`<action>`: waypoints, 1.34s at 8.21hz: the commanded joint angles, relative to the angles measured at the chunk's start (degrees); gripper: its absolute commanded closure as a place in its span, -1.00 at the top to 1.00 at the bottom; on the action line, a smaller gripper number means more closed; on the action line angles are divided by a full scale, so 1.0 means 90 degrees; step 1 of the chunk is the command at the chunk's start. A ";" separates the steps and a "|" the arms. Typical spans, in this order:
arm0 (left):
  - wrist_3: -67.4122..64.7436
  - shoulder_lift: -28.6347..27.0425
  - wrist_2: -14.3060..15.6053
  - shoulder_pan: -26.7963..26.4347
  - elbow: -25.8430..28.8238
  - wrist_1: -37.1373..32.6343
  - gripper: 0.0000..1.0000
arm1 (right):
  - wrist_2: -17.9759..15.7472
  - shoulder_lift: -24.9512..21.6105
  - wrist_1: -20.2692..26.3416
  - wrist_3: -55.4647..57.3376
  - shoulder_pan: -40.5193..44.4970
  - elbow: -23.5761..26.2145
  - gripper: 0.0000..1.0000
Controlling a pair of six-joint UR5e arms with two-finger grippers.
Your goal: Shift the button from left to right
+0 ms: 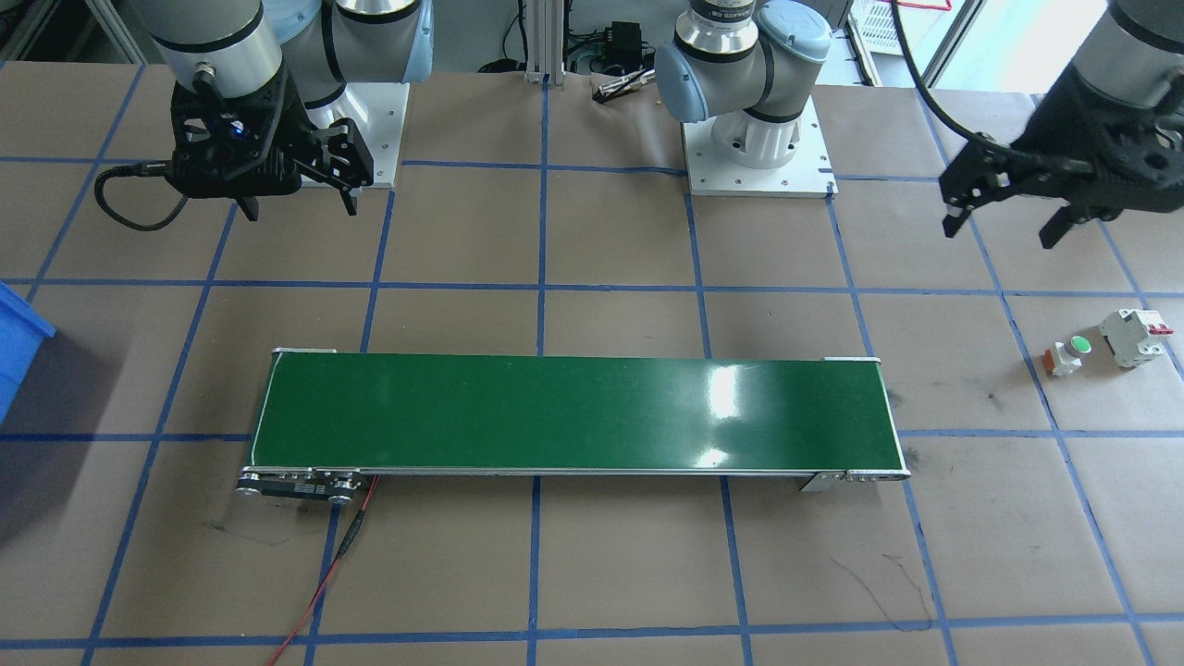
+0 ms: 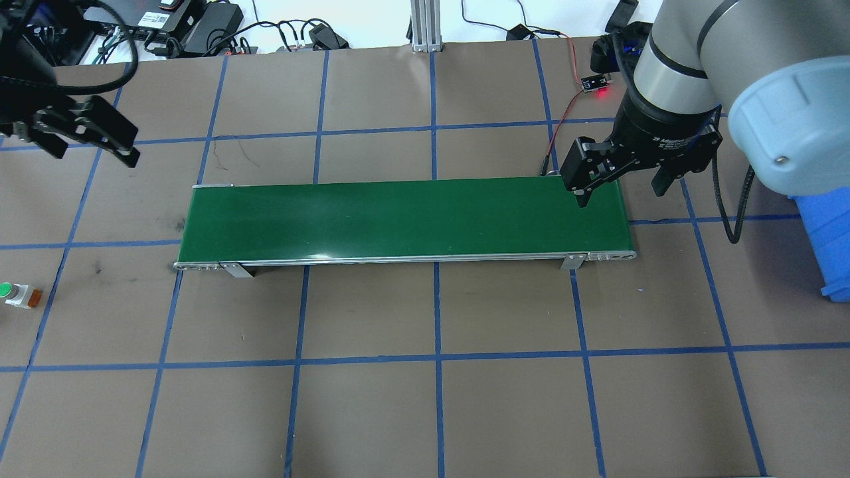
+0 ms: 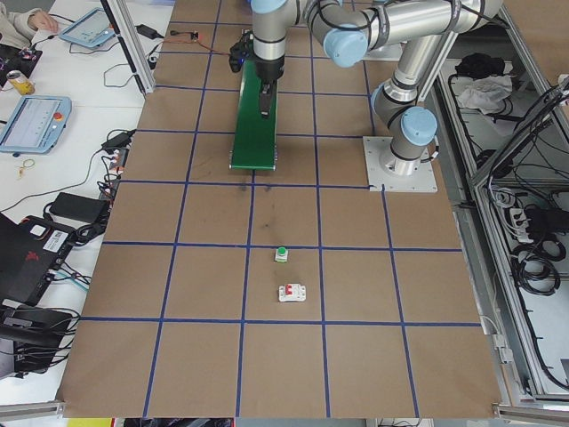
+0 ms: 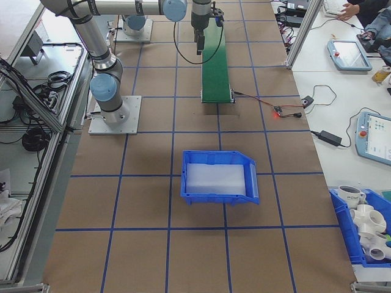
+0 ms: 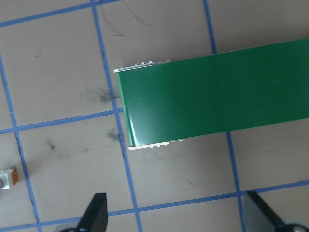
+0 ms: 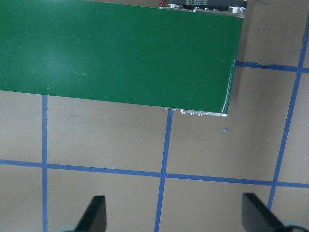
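Button (image 1: 1068, 354): small push-button switch with green round cap, white blocky body, orange-red base; lies on its side on the brown paper at the table's left end, well clear of the belt, untouched.
Neighbour: breaker (image 1: 1134, 337), white with red lever, just beside the button, apart from it.
Handling, judged: light, rigid plastic; smooth cap is likely to slip, so take it across the flat white body sides, not the cap; little risk of breakage, some risk of it rolling or skidding when nudged.
Left gripper (image 1: 1008, 222): jaws spread wide, empty, hovering above the table on the belt side of the button, not over it.
Right gripper (image 2: 621, 192): jaws apart, empty, hanging over the belt's right end.
Belt (image 1: 573, 414): long green conveyor lying across the table centre, nothing on it.
Bin (image 4: 219, 177): blue open-front tray at the table's right end, beyond the belt; only a pale floor shows, no parts seen inside.
Second bin (image 4: 361, 232): blue, at the edge of the right side view, on the operators' bench; holds white pipe-fitting-like pieces.
Progress, judged: transfer not begun; the button must first be picked up.
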 commanded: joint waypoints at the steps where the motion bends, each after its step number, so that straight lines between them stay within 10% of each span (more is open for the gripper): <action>1: 0.1334 -0.0731 0.0021 0.1488 -0.0158 0.0570 1.00 | 0.0009 0.0001 0.0003 0.0000 0.0000 0.0000 1.00; 11: 0.1748 -0.3233 0.0754 0.2732 -0.0178 0.2583 1.00 | 0.0009 0.0011 0.0003 0.0000 0.0000 0.0000 1.00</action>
